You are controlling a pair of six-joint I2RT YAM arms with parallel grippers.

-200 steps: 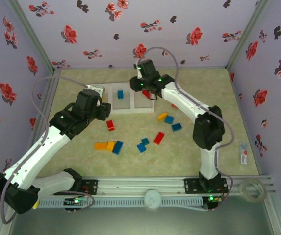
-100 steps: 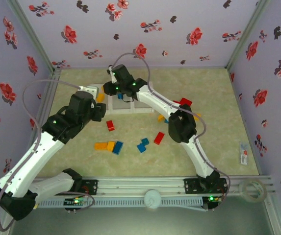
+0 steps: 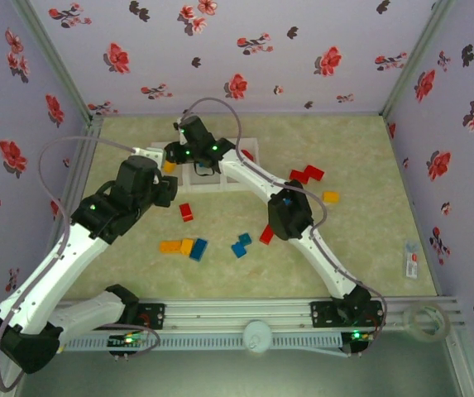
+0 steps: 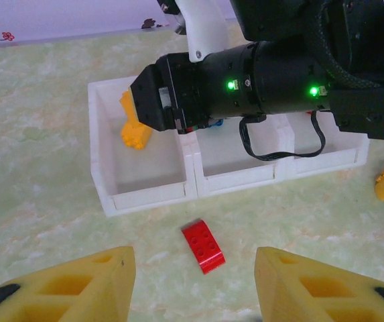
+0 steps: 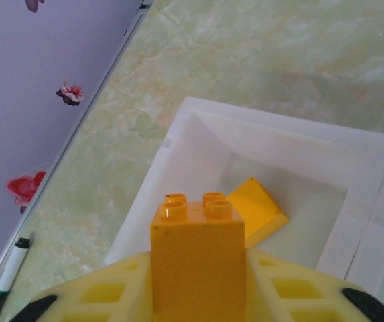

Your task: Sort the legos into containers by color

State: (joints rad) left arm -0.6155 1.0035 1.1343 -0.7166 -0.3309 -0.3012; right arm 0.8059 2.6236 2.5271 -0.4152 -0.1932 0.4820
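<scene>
Yellow-orange brick sits studs-up between the fingers of the right gripper, clamped on both sides and hanging over the leftmost compartment of the white tray. A second yellow piece lies tilted on that compartment's floor, so this reads as the yellow bin, and the held brick is here to join its colour. Step in hand, by my judgement: let go over the compartment. The brick hangs above the floor and inside the line of the walls, so a drop should land inside, though it could settle crooked if it strikes the tilted piece. The right arm stretches diagonally across the surface to reach that end, and its wrist covers parts of the middle and right compartments in the left wrist view. The left gripper hovers with fingers wide apart and nothing between them, pointed at a red brick lying alone just in front of the tray's near wall. That looks like the next pick, with the red compartment crowded by the other arm. Loose bricks scattered in the top view include a yellow pair touching a blue brick, another blue and reds. Most of the sort remains.
</scene>
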